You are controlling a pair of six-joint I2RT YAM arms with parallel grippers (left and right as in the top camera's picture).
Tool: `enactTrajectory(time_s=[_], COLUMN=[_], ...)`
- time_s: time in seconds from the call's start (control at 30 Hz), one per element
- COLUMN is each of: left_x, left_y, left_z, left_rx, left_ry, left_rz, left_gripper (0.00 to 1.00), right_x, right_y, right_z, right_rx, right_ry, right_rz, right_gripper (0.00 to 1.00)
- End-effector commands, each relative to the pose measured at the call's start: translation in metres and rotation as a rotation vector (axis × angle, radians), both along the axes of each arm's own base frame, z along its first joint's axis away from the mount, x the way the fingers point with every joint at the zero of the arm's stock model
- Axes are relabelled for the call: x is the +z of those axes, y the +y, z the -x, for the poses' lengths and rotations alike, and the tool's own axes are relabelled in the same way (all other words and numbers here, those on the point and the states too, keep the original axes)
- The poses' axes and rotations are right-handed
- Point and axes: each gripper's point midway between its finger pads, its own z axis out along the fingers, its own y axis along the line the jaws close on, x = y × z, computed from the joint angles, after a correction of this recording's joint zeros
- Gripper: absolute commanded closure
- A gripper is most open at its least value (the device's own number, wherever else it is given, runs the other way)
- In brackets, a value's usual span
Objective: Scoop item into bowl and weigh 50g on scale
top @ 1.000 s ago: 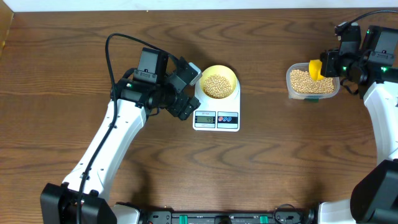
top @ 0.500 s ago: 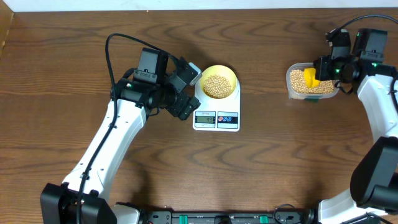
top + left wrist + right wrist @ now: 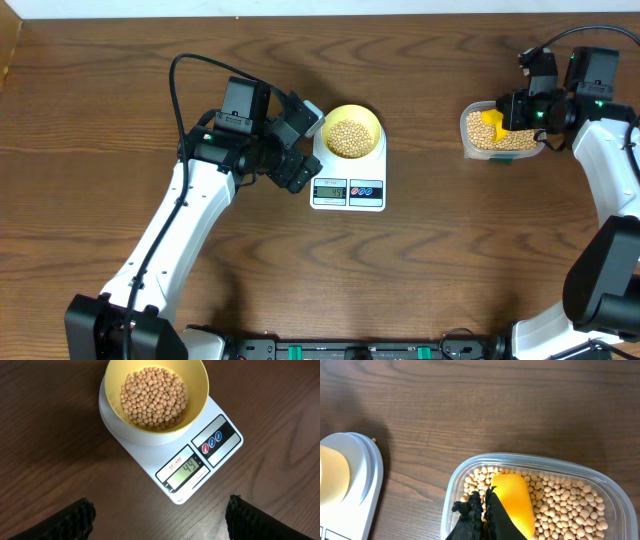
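The pale yellow bowl [image 3: 372, 118] stands on the white scale [image 3: 348, 192] and holds a heap of beans [image 3: 154, 397]. The scale's display [image 3: 187, 467] reads 49. My left gripper [image 3: 160, 504] hovers open just left of the scale, with only bare table between its fingers [image 3: 296, 172]. Off to the right, my right gripper [image 3: 484, 505] is shut on the handle of a bright yellow scoop [image 3: 512, 502]. The scoop's head lies down among the beans [image 3: 565, 505] in the clear tub [image 3: 451, 490].
The tub [image 3: 466, 135] sits at the table's right, a stretch of bare wood apart from the scale [image 3: 365, 475]. One stray bean [image 3: 374, 439] lies on the table by the scale's edge. The left arm [image 3: 180, 215] slants across the left half of the table.
My right gripper has moved left and down, carrying the scoop from above the tub into the beans. The left arm and the scale reading are unchanged.
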Motion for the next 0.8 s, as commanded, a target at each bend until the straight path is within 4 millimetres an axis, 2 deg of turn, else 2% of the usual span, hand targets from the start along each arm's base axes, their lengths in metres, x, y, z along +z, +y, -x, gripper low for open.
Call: enactTrajectory(time_s=[0.0,0.4,0.77], left_x=[-0.002,-0.002,-0.002], left_y=[0.0,0.0,0.0], left_z=[0.003,0.003,0.003], left_rx=[-0.007,-0.007,-0.007], left_ry=[0.007,0.007,0.007], left_rz=[0.007,0.007,0.007], left_gripper=[0.14,0.14,0.14], right_x=[-0.001,0.016,0.021], right_y=[0.005,-0.005,-0.015], right_z=[0.001,-0.003,0.0], right_rx=[0.02,-0.048,-0.092], right_ry=[0.0,-0.03,-0.025], right_rz=[-0.021,-0.057,-0.12], right_gripper=[0.99,0.99,0.99])
